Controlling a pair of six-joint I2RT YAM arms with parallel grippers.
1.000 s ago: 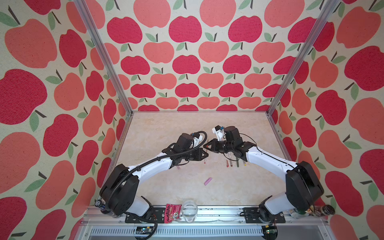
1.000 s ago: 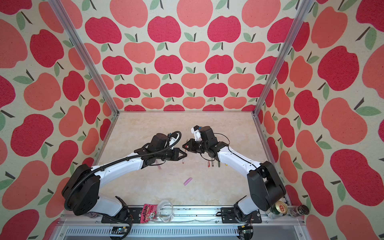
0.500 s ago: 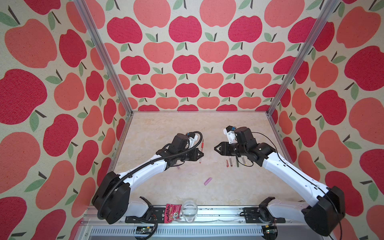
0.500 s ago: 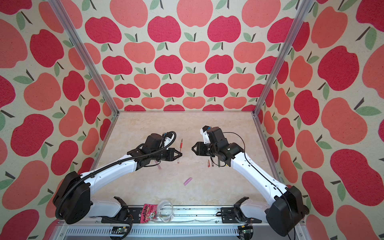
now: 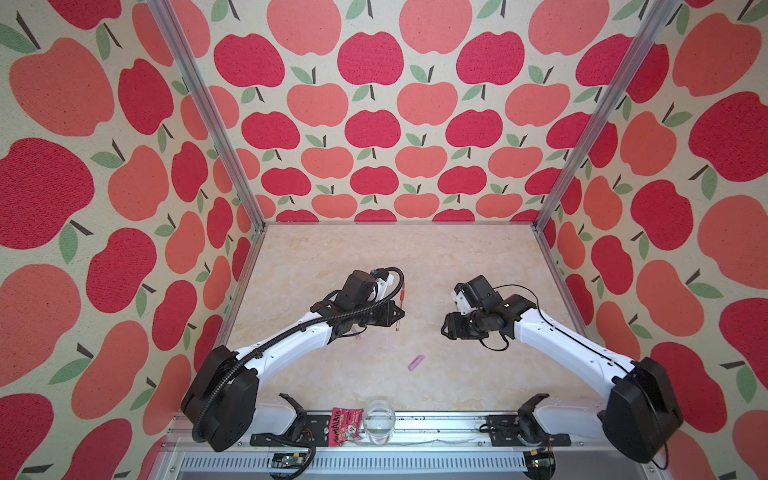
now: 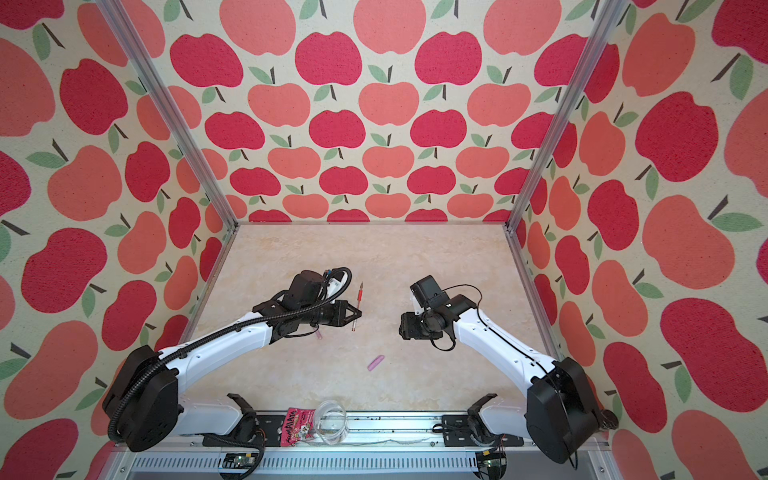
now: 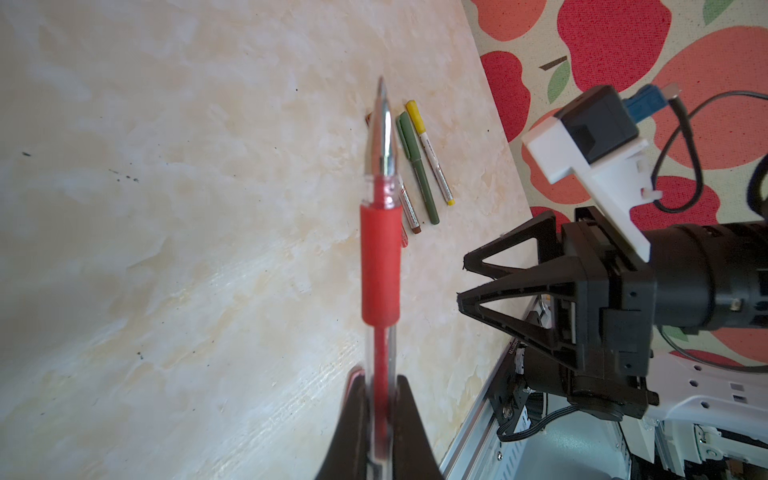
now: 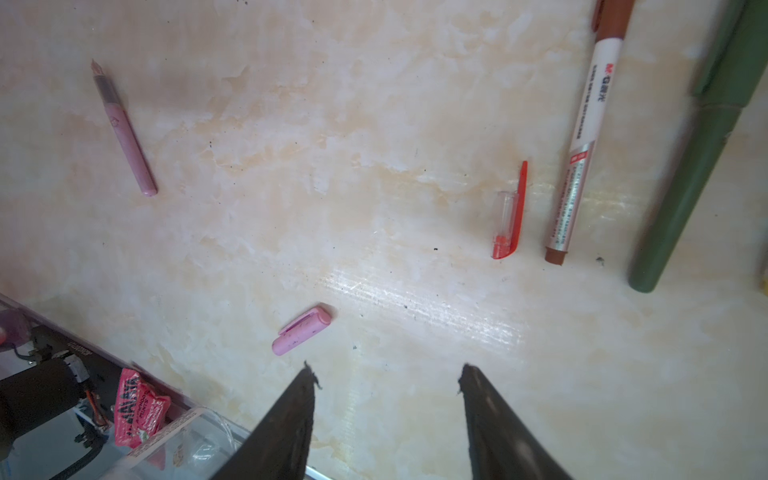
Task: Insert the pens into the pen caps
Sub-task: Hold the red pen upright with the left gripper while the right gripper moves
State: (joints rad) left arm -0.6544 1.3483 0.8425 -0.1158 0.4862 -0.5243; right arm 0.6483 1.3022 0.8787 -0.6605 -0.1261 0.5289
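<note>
Risk: tail-pinched in your left gripper (image 7: 380,376), red pen (image 7: 380,257) may pivot during capping; your open, empty right gripper (image 8: 385,368) may snag white pen (image 8: 582,137) beside red cap (image 8: 509,216).

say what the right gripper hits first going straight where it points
Likely the bare table, between the pink cap and red cap; the right gripper is open, depth unclear.
</note>
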